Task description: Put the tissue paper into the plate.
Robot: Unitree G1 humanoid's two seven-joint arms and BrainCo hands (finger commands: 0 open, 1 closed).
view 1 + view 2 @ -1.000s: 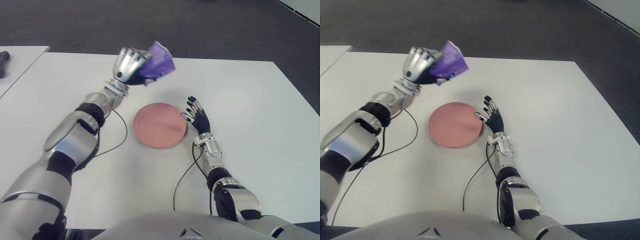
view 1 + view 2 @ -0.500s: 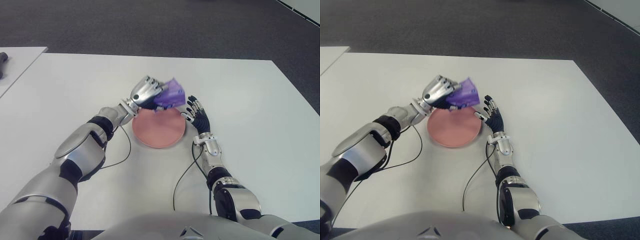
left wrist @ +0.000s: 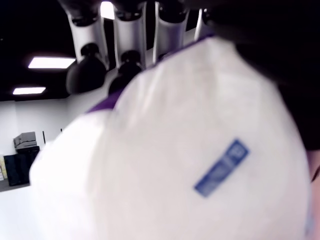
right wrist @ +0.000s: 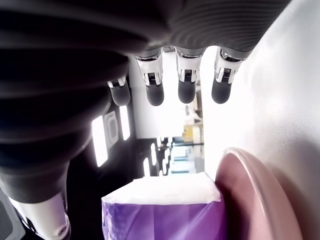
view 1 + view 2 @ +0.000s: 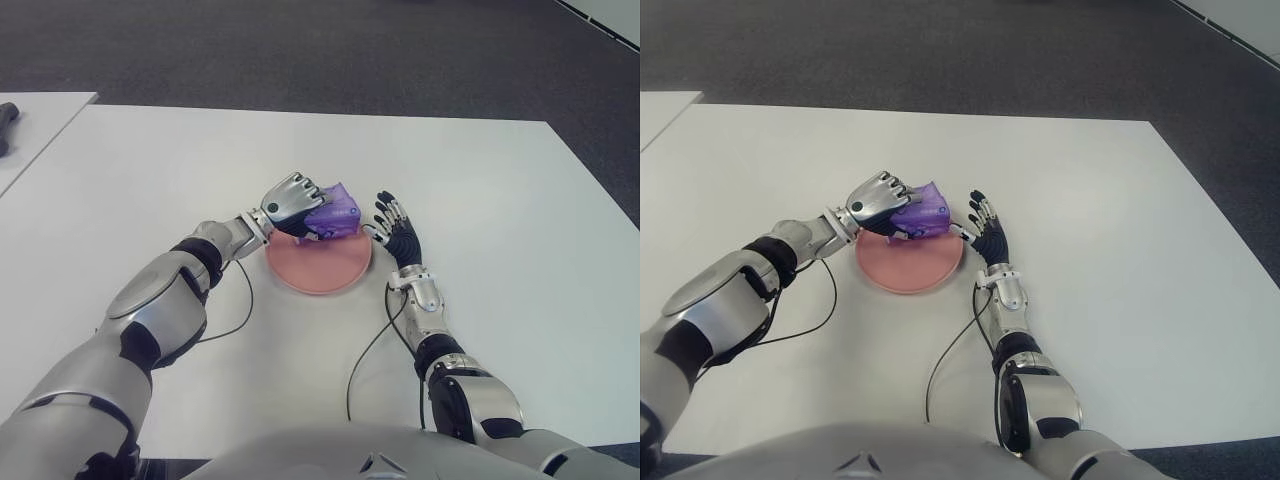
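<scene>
With my fingers curled over it from above, my left hand (image 5: 290,198) grips the purple tissue paper (image 5: 333,217) pack low over the far edge of the pink plate (image 5: 318,265) — whether the pack touches the plate, I can't tell. My right hand (image 5: 397,236) lies just right of the plate on the white desk (image 5: 500,220) — fingers spread, holding nothing.

No readable text anywhere, small blue printed mark on the white face of the tissue pack (image 3: 220,167) too blurred to read, pack's purple side (image 5: 335,215) showing no legible label, pink plate (image 5: 318,268) unmarked
</scene>
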